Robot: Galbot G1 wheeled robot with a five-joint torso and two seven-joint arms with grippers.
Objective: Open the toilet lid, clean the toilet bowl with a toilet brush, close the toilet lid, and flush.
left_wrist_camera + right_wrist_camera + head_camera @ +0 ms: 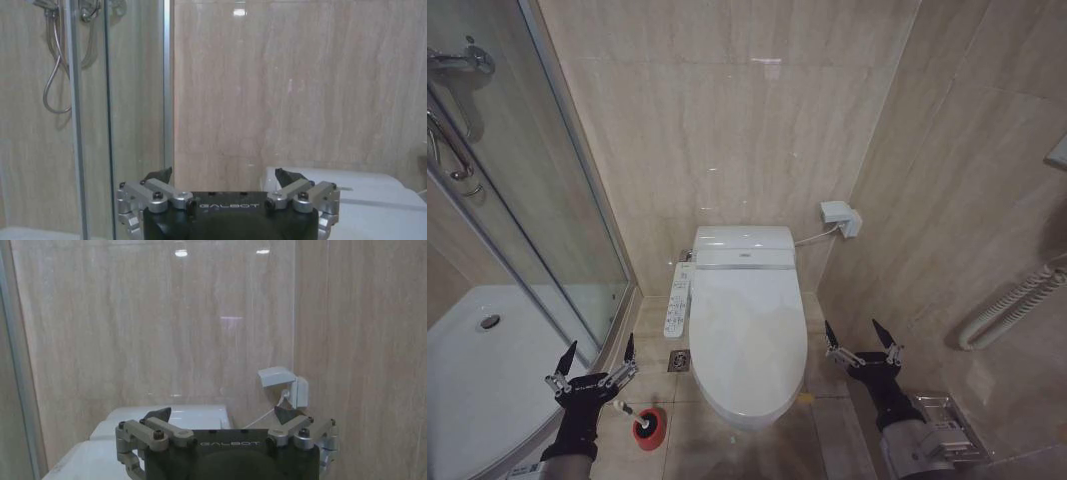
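Even, warm light from overhead fills the room. Bright ceiling-lamp reflections glare on the glossy wall tiles (767, 62) near the top of each frame. The head view bends straight lines at its edges. Both wrist views look soft and slightly hazy.

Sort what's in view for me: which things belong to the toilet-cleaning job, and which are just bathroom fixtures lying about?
Job things:
toilet lid, down
toilet brush, in its red cup on the floor
left gripper, open, above the brush
right gripper, open, right of the toilet

Not for the job:
shower enclosure
floor drain
wall socket box
white hose
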